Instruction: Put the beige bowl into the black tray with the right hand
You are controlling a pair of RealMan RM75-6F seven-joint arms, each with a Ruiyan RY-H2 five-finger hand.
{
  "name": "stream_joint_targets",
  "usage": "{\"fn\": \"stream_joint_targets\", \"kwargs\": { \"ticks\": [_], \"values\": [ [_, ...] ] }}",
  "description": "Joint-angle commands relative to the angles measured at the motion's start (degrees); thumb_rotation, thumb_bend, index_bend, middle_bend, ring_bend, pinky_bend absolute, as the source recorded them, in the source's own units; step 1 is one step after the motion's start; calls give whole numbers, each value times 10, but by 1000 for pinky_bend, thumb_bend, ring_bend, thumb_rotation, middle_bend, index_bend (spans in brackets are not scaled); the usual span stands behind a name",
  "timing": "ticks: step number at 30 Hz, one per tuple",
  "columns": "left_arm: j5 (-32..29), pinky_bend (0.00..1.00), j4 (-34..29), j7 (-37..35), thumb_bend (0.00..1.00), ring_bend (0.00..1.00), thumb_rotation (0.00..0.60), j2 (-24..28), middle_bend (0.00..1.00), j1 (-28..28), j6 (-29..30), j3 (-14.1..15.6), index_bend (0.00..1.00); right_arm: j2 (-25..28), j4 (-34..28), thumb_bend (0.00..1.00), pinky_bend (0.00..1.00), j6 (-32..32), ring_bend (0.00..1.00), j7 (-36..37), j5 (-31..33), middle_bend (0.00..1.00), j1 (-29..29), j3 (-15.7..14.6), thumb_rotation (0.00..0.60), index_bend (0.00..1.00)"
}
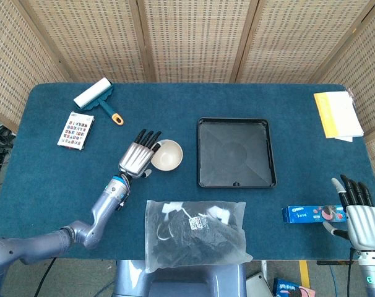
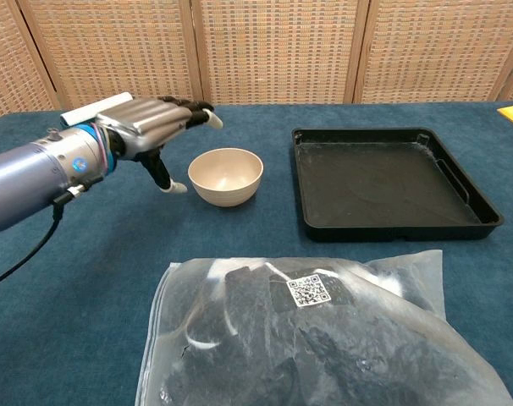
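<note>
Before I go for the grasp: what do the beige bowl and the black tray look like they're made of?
Beige bowl: probably matte plastic or melamine; an even cream surface with no glaze shine and a thin rim, though ceramic can't be excluded.
Black tray: likely thin molded plastic; glossy black, with soft reflections on its floor, rounded corners, a raised rim and a faint X-shaped impression in its floor in the head view.

Left hand (image 2: 146, 127) with ribbed silver back, black fingers (image 1: 145, 135) with pale tips, blue wrist ring, grey-blue arm, thin black cable, right hand (image 1: 362, 223) alike
</note>
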Motion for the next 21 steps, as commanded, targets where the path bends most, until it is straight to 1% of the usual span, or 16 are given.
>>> {"fn": "stream_joint_targets", "kwargs": {
  "ticks": [1,7,10,13,16,18,21],
  "values": [
    [53,0,-75,-37,214,0,600,71,0,41,80,-1,114,0,-3,155,0,1,0,-2,-2,0,0,-1,600,55],
    [85,0,-171,-64,211,0,600,163,0,100,164,2,89,0,-13,155,0,3,0,-11,-9,0,1,-2,600,55],
    [90,0,-201,-58,200,0,600,195,0,131,197,15,34,0,-15,155,0,4,0,-15,-9,0,1,-2,600,55],
    [86,0,-238,-53,186,0,600,235,0,176,226,42,0,0,-18,155,0,2,0,-18,-7,0,1,-2,600,55],
    [92,0,-265,-71,180,0,600,267,0,221,257,70,0,1,-19,155,0,2,0,-21,-6,0,1,-1,600,55],
    [105,0,-270,-86,180,0,600,280,0,247,277,89,0,1,-20,154,0,2,0,-22,-5,0,1,-1,600,55],
    [139,0,-263,-116,180,0,600,296,0,298,323,127,0,3,-21,155,0,6,0,-22,-3,0,1,3,600,55]
  ]
}}
